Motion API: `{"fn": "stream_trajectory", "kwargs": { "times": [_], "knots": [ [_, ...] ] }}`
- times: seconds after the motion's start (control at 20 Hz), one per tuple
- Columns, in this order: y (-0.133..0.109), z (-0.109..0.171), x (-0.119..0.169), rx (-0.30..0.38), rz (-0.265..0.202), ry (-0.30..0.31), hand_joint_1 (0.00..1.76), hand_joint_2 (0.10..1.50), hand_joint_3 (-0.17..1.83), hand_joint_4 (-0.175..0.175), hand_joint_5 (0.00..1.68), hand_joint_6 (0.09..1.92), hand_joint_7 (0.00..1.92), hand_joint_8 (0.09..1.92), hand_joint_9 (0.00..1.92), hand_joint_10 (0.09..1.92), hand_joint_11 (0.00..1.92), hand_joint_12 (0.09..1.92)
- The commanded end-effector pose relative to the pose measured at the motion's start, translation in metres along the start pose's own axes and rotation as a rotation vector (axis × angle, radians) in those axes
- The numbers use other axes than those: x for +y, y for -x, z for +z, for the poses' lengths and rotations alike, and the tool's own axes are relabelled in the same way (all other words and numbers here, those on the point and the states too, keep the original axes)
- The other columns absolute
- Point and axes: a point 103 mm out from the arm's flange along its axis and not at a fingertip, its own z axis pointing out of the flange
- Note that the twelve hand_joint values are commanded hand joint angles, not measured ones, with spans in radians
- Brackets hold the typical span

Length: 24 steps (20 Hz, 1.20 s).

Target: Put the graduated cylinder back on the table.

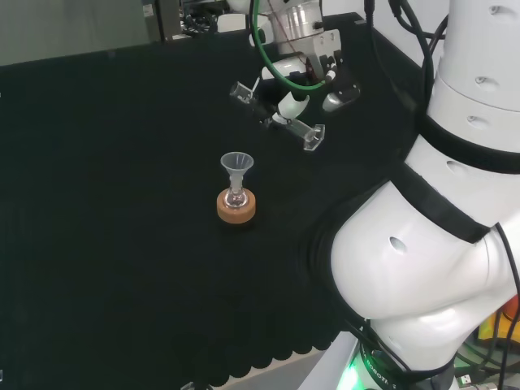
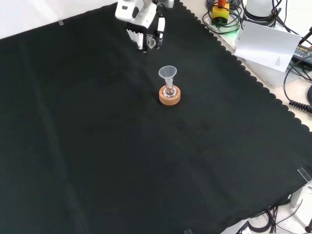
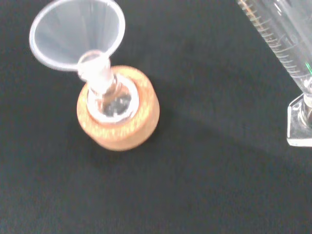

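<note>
Robot hand (image 1: 302,97): grasping the graduated cylinder (image 1: 276,115), holding it tilted above the counter (image 1: 122,203).
Funnel (image 1: 237,166): sitting in the neck of a small flask on the cork ring (image 1: 236,205), near the cylinder.

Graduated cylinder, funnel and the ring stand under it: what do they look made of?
Graduated cylinder: clear, glossy, printed scale lines; glass or plastic, the look leaves it open. It lies tilted in the hand, above the cloth. Funnel: translucent, slightly milky, thin-walled, probably plastic. Ring stand: tan, matte, speckled grain, apparently cork.
</note>
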Motion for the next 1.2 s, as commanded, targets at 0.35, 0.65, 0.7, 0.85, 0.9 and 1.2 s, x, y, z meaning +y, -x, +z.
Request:
{"fn": "stream_trajectory", "kwargs": {
  "times": [0.35, 0.65, 0.7, 0.85, 0.9, 1.2],
  "knots": [
    [0.039, 0.004, 0.020, 0.149, -0.048, 0.217, 1.10, 1.17, 0.00, -0.091, 0.90, 1.14, 1.23, 0.34, 1.44, 0.09, 1.29, 0.71],
    [0.056, 0.010, 0.046, 0.230, -0.086, 0.289, 1.10, 1.16, 0.00, -0.092, 0.90, 1.14, 1.23, 0.34, 1.44, 0.09, 1.29, 0.71],
    [0.059, 0.011, 0.051, 0.245, -0.090, 0.297, 1.10, 1.16, 0.00, -0.092, 0.90, 1.14, 1.23, 0.34, 1.44, 0.09, 1.29, 0.71],
    [0.067, 0.014, 0.068, 0.272, -0.103, 0.329, 1.10, 1.16, 0.00, -0.093, 0.90, 1.14, 1.22, 0.33, 1.44, 0.09, 1.28, 0.71],
    [0.069, 0.016, 0.074, 0.281, -0.109, 0.338, 1.10, 1.16, 0.00, -0.094, 0.90, 1.14, 1.22, 0.33, 1.44, 0.09, 1.29, 0.71],
    [0.078, 0.020, 0.107, 0.324, -0.162, 0.416, 1.10, 1.16, 0.00, -0.094, 0.90, 1.14, 1.21, 0.33, 1.43, 0.09, 1.28, 0.71]
  ]
}}
